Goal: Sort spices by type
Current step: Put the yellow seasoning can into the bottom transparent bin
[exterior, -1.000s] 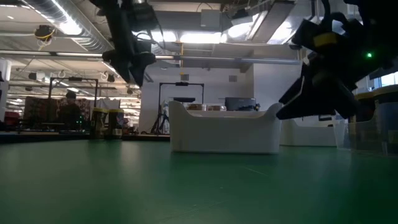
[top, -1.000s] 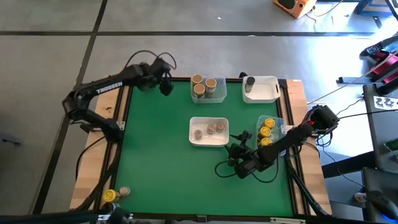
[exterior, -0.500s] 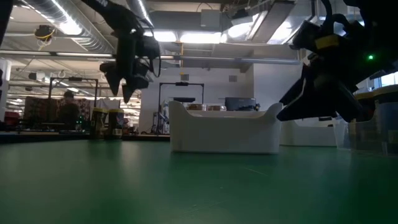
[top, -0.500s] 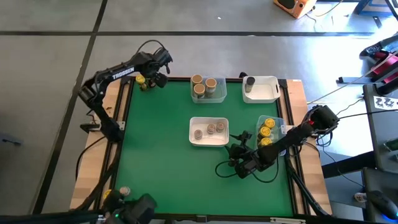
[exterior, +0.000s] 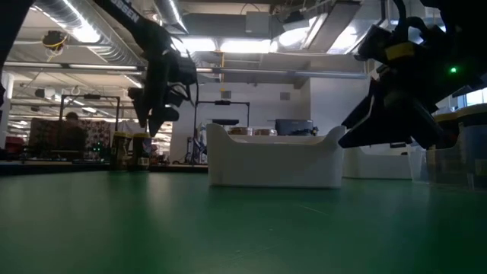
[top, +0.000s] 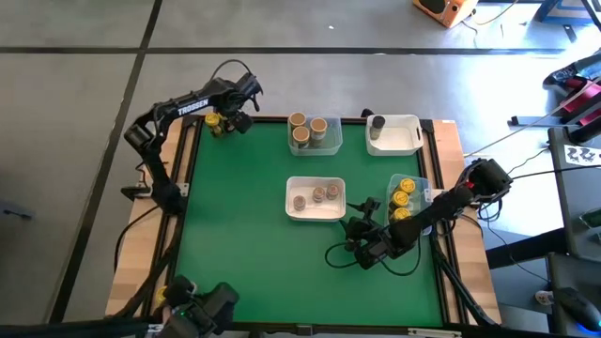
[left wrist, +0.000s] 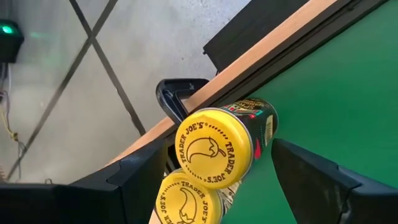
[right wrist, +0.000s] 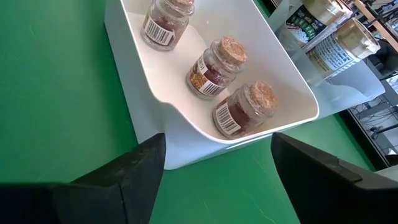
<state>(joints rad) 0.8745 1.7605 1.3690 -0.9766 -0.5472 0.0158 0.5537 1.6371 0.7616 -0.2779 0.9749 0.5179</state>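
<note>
Two spice jars with yellow lids (left wrist: 214,148) (left wrist: 189,199) stand just inside the rim at the table's far left corner (top: 214,122). My left gripper (top: 227,120) (left wrist: 219,163) hangs open just above them, pointing down, with a finger on either side of the jars and apart from both. My right gripper (top: 355,218) (right wrist: 211,163) waits open just right of the table's middle. It faces the middle white tray (top: 315,210), which holds three cork-topped jars (right wrist: 214,67). In the low view my left gripper (exterior: 156,114) hangs at the far left.
A clear tray of tan-lidded jars (top: 313,131) and a white tray (top: 406,141) with one grey-lidded jar (top: 377,123) stand at the far edge. A clear tray of yellow-lidded jars (top: 404,195) is at the right. A dark shape (top: 208,308) shows at the near left corner.
My left gripper has gone toward the table's far left corner and down, tipping further downward, and now stands over the two yellow-lidded jars there. It has stayed open. My right arm has kept still.
</note>
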